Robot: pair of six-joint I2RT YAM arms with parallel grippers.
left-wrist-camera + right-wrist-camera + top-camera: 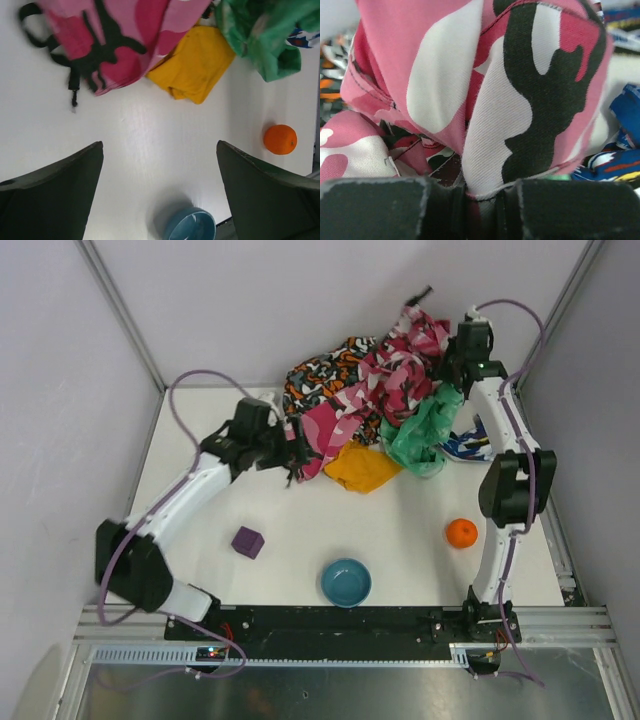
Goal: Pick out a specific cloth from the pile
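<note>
Right tool (485,192) is clenched on a fold of the pink camouflage cloth (485,90) at the far right of the pile (370,380), and that fabric appears lifted. My left tool (160,145) is released, jaws wide with nothing between them, hanging over the bare counter (300,540) just off the near-left edge of the pile. The yellow cloth (192,65) I want lies on the counter at the near edge of the pile. Its far part is tucked under the pink camouflage, and the green cloth (425,430) sits just beside it on the right.

I judge the step in hand to be reaching in for the yellow piece. To do it well, I should bring the left tool over the exposed near corner and come down with the jaws straddling a fold of yellow only, clear of the pink hem. My right tool should hold its lift, so the yellow slides out toward me without dragging the pile along.
</note>
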